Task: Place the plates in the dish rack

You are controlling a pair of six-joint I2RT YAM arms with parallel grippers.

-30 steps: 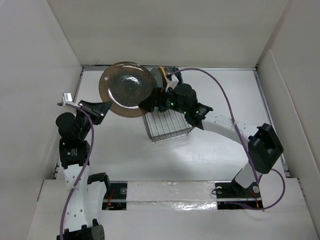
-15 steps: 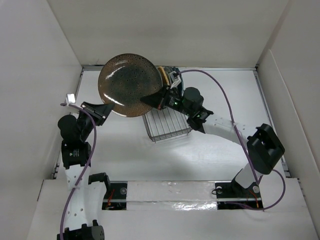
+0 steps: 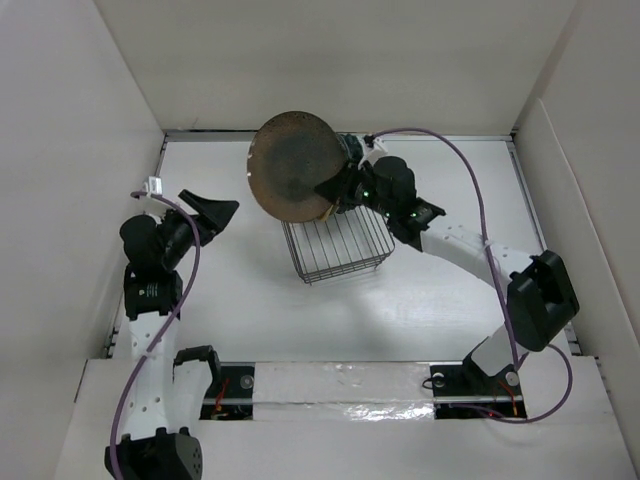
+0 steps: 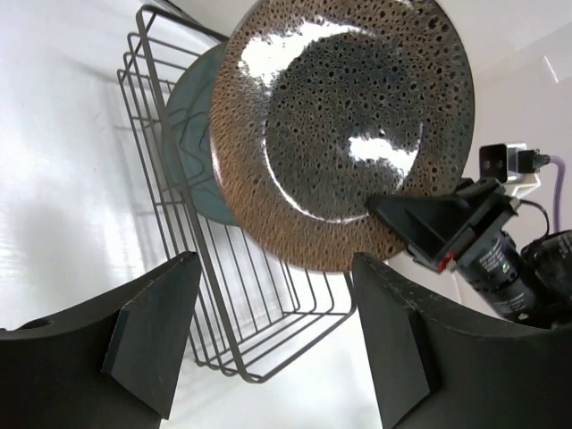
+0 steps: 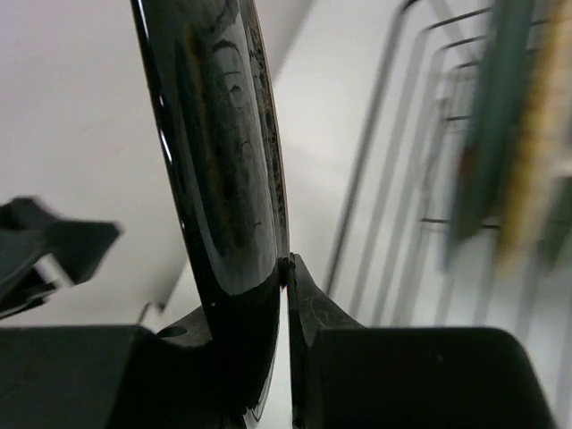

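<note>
Swung right and clear of the left gripper [image 3: 222, 211], whose jaws now stand apart and empty, the brown plate [image 3: 293, 165] hangs on edge, clamped at its rim by the right gripper [image 3: 328, 190], over the far end of the dish rack [image 3: 338, 252], beside the slotted teal plate [image 4: 189, 143].

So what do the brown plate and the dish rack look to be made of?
The brown plate looks like glazed ceramic: its glossy speckled surface shows sharp light reflections. The dish rack looks like thin dark metal wire, possibly coated; I can't tell the finish.
</note>
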